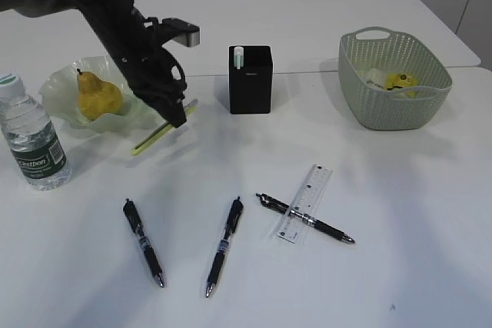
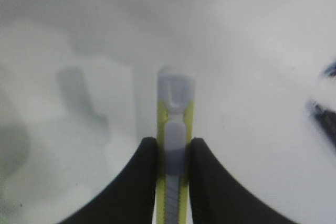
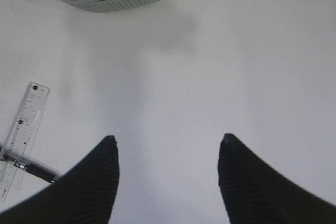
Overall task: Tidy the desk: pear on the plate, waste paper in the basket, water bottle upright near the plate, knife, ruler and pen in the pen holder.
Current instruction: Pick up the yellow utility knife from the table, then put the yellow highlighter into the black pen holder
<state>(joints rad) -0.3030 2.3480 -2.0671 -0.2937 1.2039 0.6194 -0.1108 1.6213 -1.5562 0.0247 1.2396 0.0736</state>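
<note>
L tool clamped on knife, long axis slanting down-left off tool; pen holder just right of it. R tool apart, empty.

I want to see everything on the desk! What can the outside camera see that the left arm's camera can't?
Only the exterior view shows the pear on the plate, the water bottle, the pen holder, the basket, the ruler and three whole pens. Only the left wrist view shows the knife's grey slider up close. Both show the left gripper shut on the yellow knife.
</note>
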